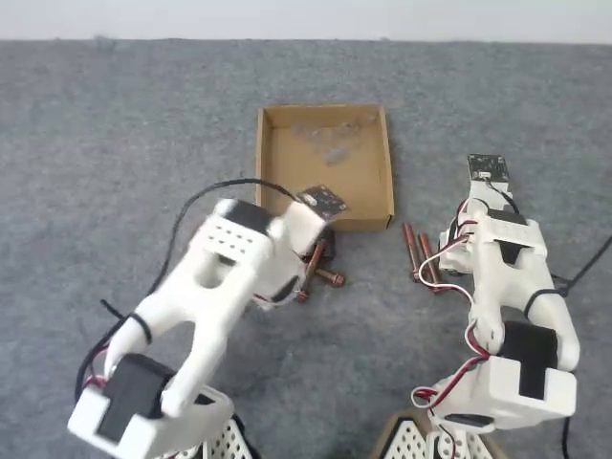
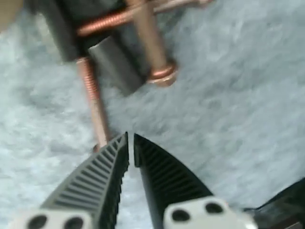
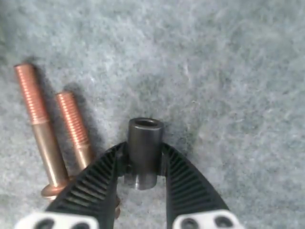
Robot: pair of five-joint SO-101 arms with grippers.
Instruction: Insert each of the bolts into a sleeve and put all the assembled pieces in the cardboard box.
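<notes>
My right gripper (image 3: 144, 150) is shut on a short dark sleeve (image 3: 145, 136), held upright just above the carpet with its bore facing up. Two copper bolts (image 3: 40, 129) (image 3: 74, 125) lie side by side next to it; from above they are the bolts (image 1: 419, 256) beside the right arm (image 1: 502, 258). My left gripper (image 2: 131, 139) is shut with nothing in it, its tips close to a threaded bolt (image 2: 93, 102). Just beyond lie dark sleeves (image 2: 116, 67) and another bolt (image 2: 152, 43). The cardboard box (image 1: 260, 163) stands behind them.
The left arm (image 1: 220, 277) hangs over the pile of bolts (image 1: 330, 278) at the box's front edge. A few pale, translucent pieces (image 1: 330, 143) lie inside the box. Grey carpet (image 1: 115, 143) spreads open on both sides.
</notes>
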